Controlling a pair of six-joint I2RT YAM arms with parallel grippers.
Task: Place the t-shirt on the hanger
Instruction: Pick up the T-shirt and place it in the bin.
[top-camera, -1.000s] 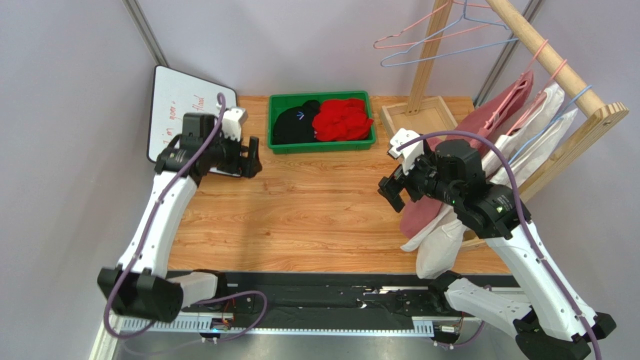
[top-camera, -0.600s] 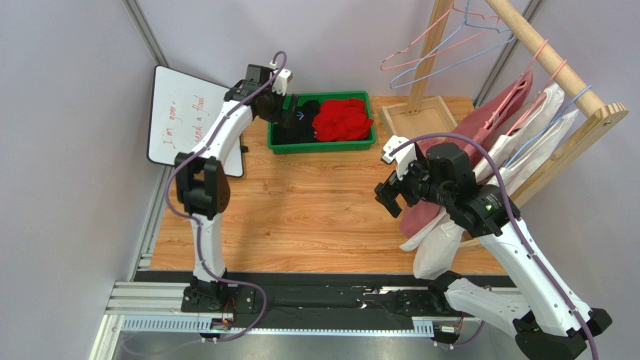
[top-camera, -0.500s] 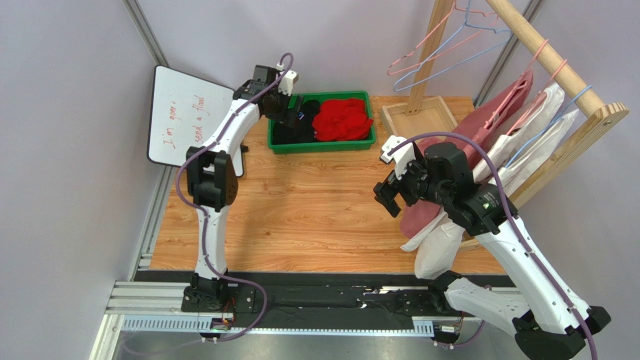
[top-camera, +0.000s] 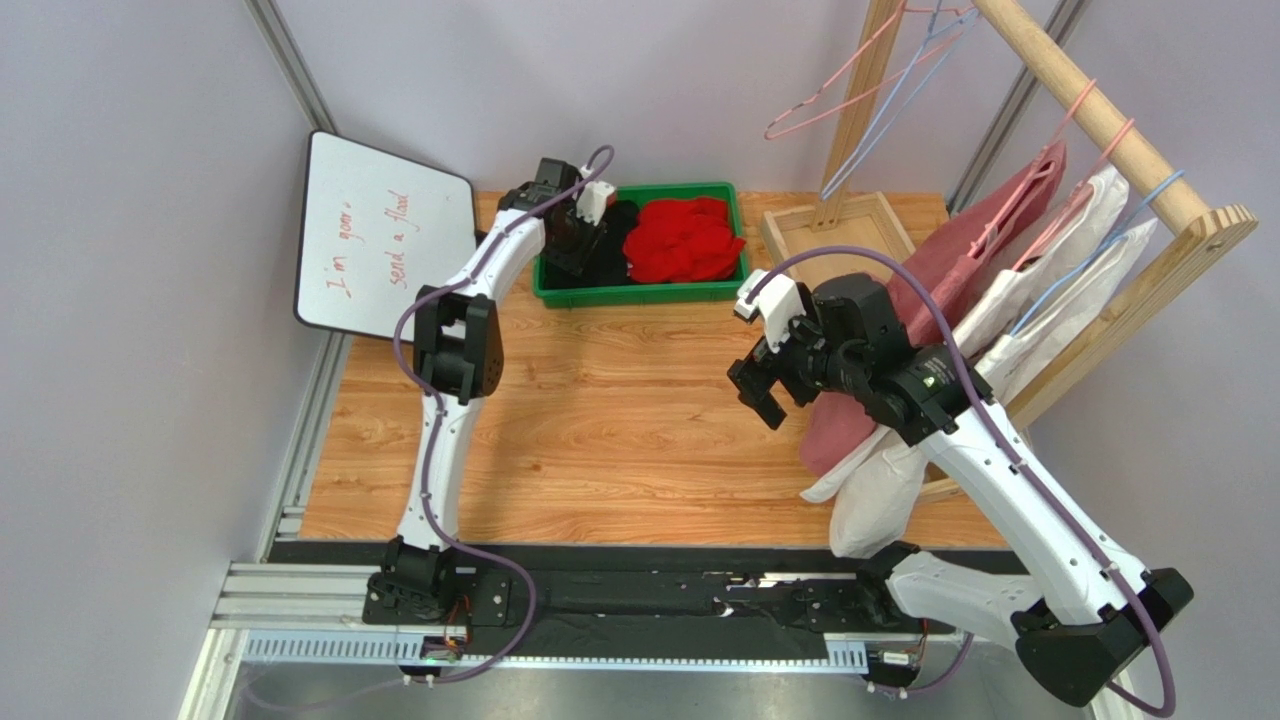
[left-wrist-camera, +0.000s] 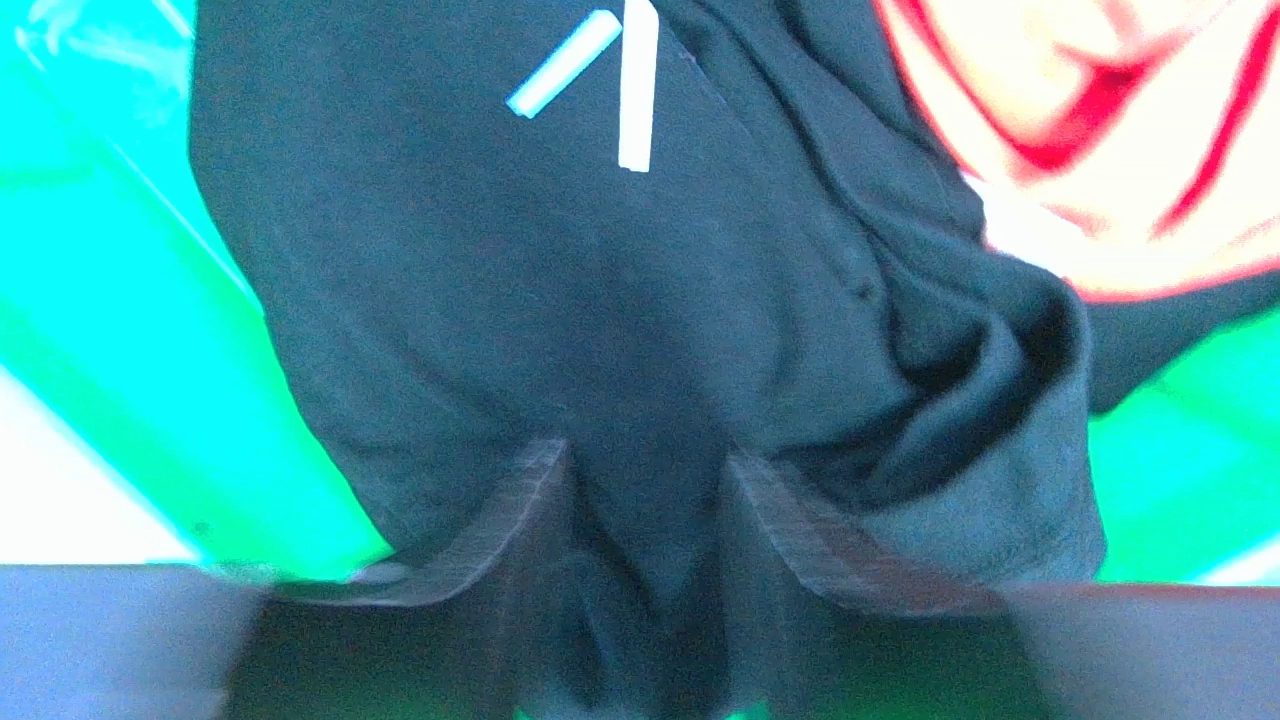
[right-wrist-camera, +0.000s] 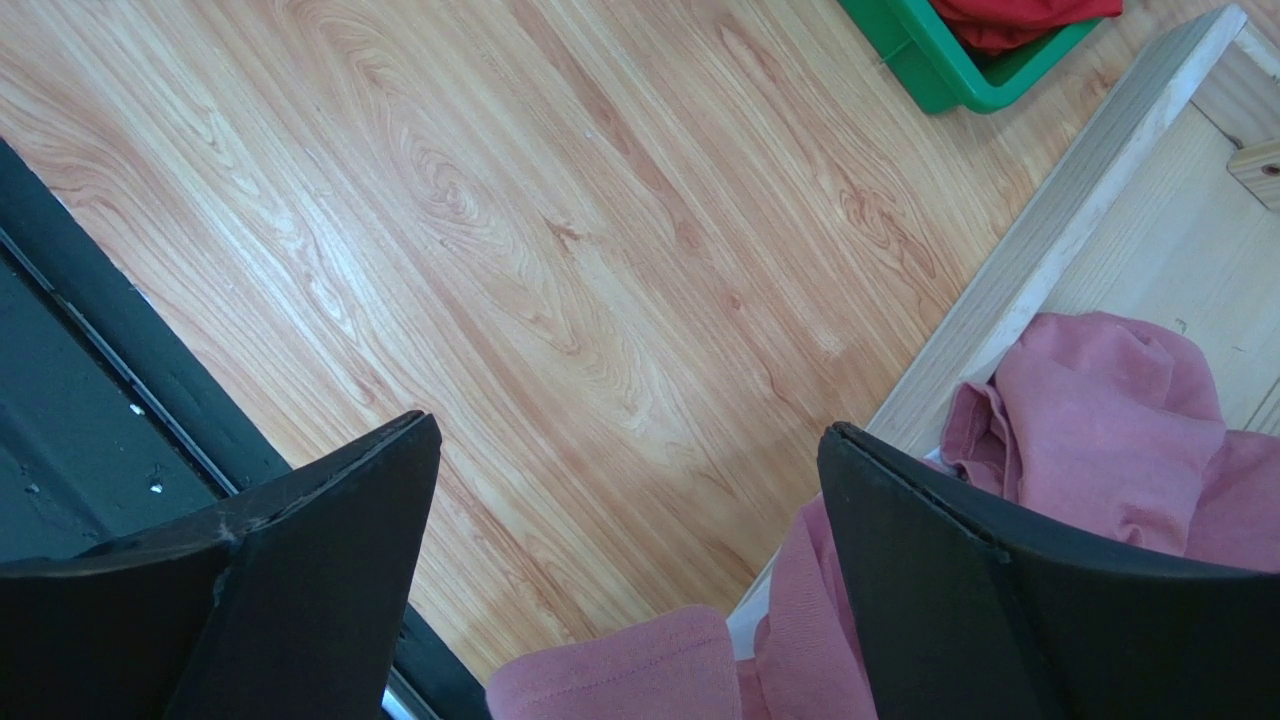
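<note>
Bright, even light with soft shadows; the left wrist view is blurred, its red garment (left-wrist-camera: 1142, 135) glaring whitish.

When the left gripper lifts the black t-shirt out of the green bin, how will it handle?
Probably floppy: the t-shirt lies crumpled in soft folds, so it should droop and unfurl below the left gripper. Likely light, since the cloth looks thin. It may drag the red garment it touches.

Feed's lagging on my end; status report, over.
Left claw pinching a fold of the t-shirt, in the green bin. Right claw open, empty, over the table. Red garment alongside, not caught.
</note>
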